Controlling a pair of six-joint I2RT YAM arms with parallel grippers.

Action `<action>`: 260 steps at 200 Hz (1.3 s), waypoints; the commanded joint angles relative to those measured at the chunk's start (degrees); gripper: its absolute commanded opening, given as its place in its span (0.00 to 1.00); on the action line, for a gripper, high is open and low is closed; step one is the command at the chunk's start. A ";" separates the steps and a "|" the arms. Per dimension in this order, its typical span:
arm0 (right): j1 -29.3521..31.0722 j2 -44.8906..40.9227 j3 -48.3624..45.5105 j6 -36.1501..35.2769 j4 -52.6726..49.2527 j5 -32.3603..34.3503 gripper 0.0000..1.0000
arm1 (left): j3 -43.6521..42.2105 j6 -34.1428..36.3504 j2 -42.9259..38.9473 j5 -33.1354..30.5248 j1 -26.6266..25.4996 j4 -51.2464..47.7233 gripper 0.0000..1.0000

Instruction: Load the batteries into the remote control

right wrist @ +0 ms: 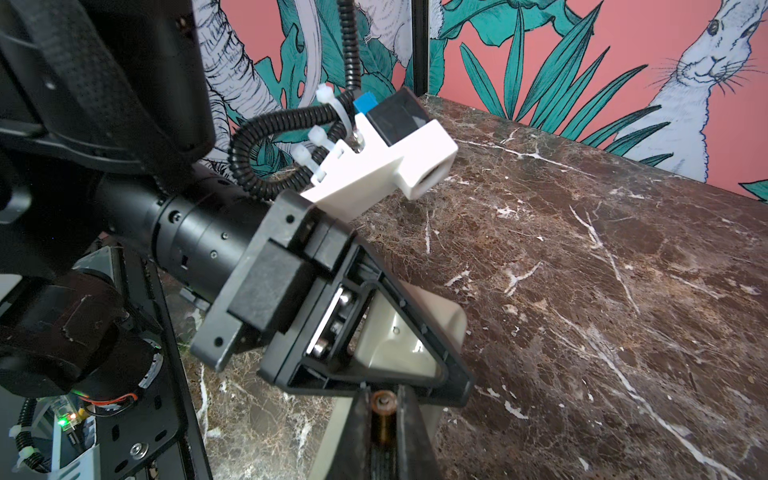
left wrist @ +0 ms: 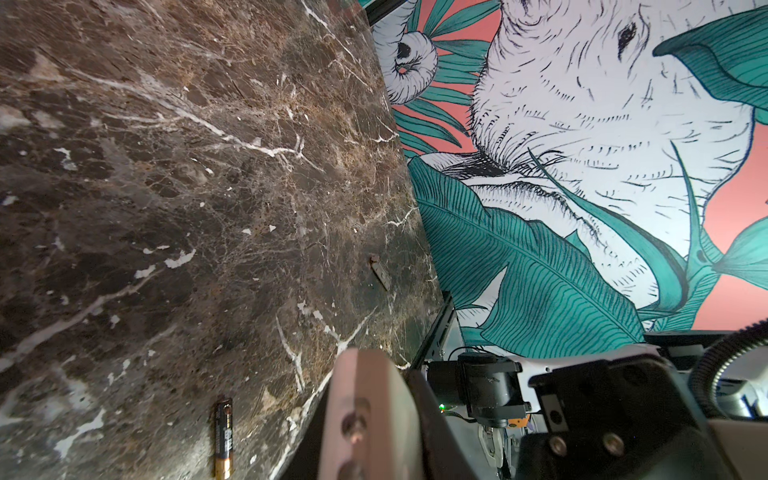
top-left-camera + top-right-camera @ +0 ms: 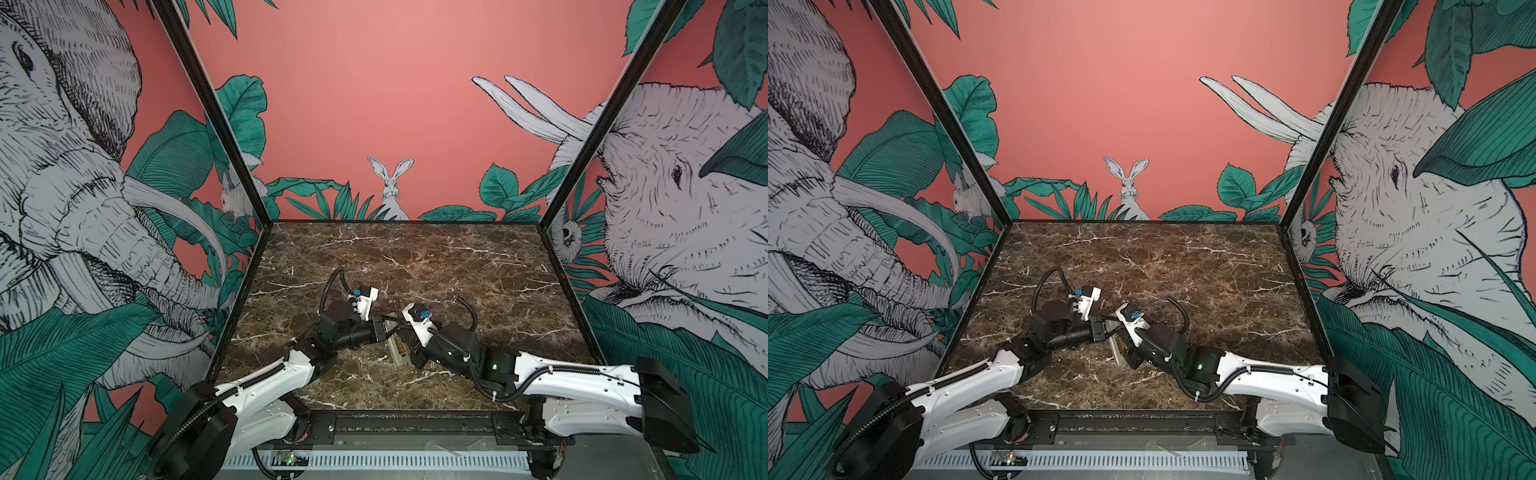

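left jaws closed on the remote [image 3: 397, 351], gripping it near one end. in both top views the remote sits tilted, over the table [image 3: 415, 257], front-middle, between the two arms. cannot tell if its lower end touches the table.

right jaws closed on a battery [image 1: 381, 417], pinched between the two fingers [image 1: 405, 424]. only one end of the battery pokes out. that end sits just beside the remote's beige body and right under the edge of the left jaws. cannot tell if the battery touches the remote.

second battery [image 2: 223, 436] lies flat on the table in the left wrist view, gold end outward, clear of both jaws. a small flat brown piece [image 2: 380, 272] lies on the table well apart from it, near the table edge by the wall.
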 commanded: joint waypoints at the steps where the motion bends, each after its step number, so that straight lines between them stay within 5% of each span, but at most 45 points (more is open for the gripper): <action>1: 0.40 0.25 -0.69 -0.61 3.84 1.29 0.00 | 1.69 -1.97 -0.92 1.11 -0.25 3.88 0.00; 260: 0.40 1.79 -2.49 0.12 1.55 4.79 0.00 | 1.96 -1.88 -3.34 -0.07 -0.28 3.33 0.00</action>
